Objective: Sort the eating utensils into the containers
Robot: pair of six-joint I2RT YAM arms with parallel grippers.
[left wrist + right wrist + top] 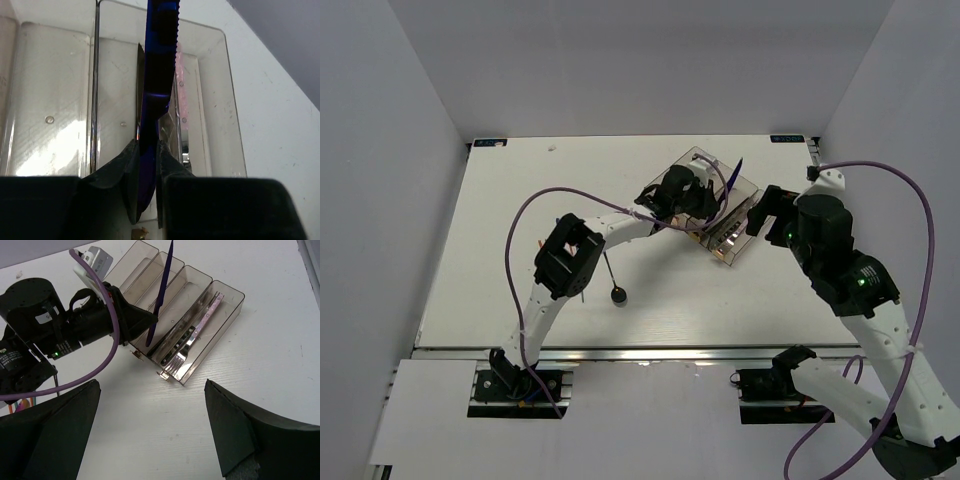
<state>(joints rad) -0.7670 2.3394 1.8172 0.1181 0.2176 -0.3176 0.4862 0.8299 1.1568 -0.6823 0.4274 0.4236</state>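
Setting: robotics lab enclosure. White table (660, 310), plain grey partition walls (390, 150) on three sides, metal mounting rail (650, 352), purple cable (118, 337).

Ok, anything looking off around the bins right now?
The dark-blue knife stands steeply in the left gripper, its tip high above the containers instead of lying along a bin. A black spoon lies alone on the table, unsorted. The forks lie flat in the end bin; nothing looks spilled or broken.

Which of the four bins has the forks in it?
The end bin at the right of the row in the right wrist view: forks lie along it; the other three show none.
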